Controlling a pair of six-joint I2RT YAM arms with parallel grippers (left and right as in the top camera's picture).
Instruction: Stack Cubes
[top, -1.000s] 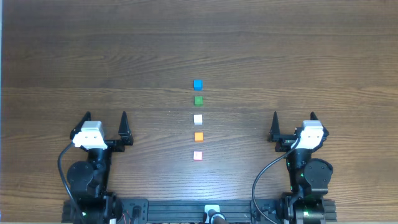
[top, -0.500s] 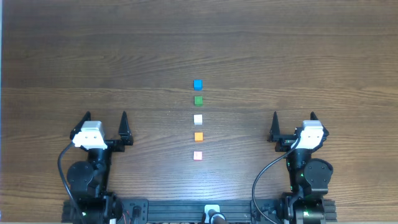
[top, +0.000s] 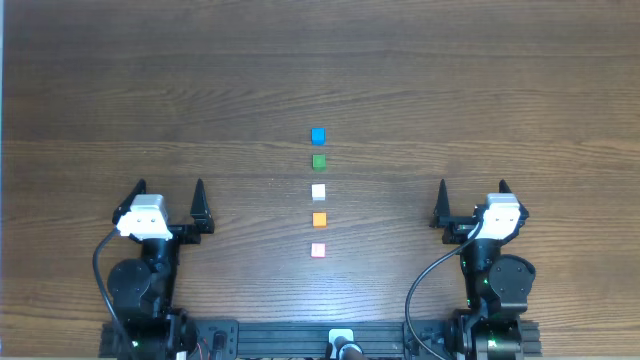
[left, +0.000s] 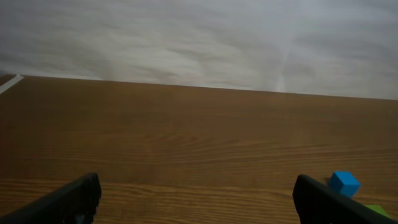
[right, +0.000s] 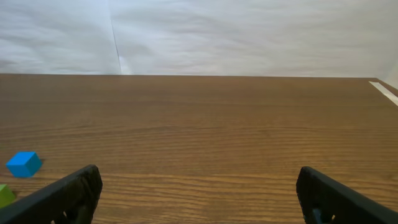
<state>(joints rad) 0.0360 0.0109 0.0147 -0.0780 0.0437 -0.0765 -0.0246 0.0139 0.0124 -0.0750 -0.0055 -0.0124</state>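
Five small cubes are laid out in a straight row on the wooden table (top: 500, 80), midway between the two arms, each set apart from the next by a small gap. Farthest from the arm bases the blue cube (top: 318, 136) is found, then the green cube (top: 319, 162), the white cube (top: 318, 191), the orange cube (top: 319, 219) and, nearest the bases, the pink cube (top: 318, 250). All are seen as plain, single-coloured blocks of like size, lying flat. The left gripper (top: 169, 186) is held wide open at the left of the row, with nothing between its fingers; the right gripper (top: 472, 186) is likewise spread wide and empty at the right. Both are placed well apart from the cubes
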